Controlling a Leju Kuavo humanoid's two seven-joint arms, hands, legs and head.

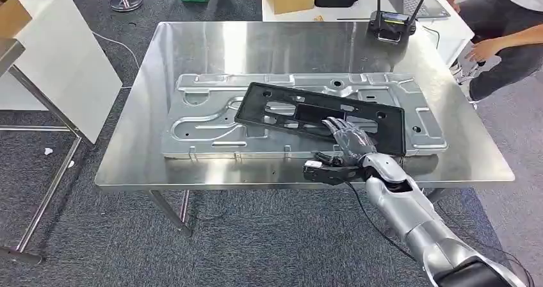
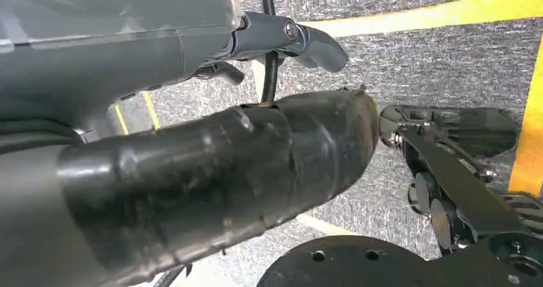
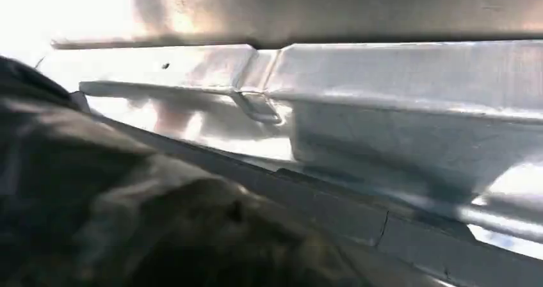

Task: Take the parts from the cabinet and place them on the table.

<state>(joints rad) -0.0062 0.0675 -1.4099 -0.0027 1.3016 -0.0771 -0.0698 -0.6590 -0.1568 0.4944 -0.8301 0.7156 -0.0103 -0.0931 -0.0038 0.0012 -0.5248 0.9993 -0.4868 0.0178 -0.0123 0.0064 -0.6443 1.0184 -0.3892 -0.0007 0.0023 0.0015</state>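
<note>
Fingers (image 1: pixel 340 132) of the right hand (image 1: pixel 349 143) lie spread flat on the black frame (image 1: pixel 320 115), probably steadying it across the metal panel (image 1: pixel 205 117) on the counter (image 1: pixel 256 43).

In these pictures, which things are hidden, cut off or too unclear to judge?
- Head view: whether the right hand grips the black panel or only rests on it; its fingers lie over the near edge.
- Head view: the part of the silver metal sheet beneath the black panel.
- Head view: the person is cut off by the picture's top and right edges.
- Left wrist view: the left hand is so close that its fingers are unclear.
</note>
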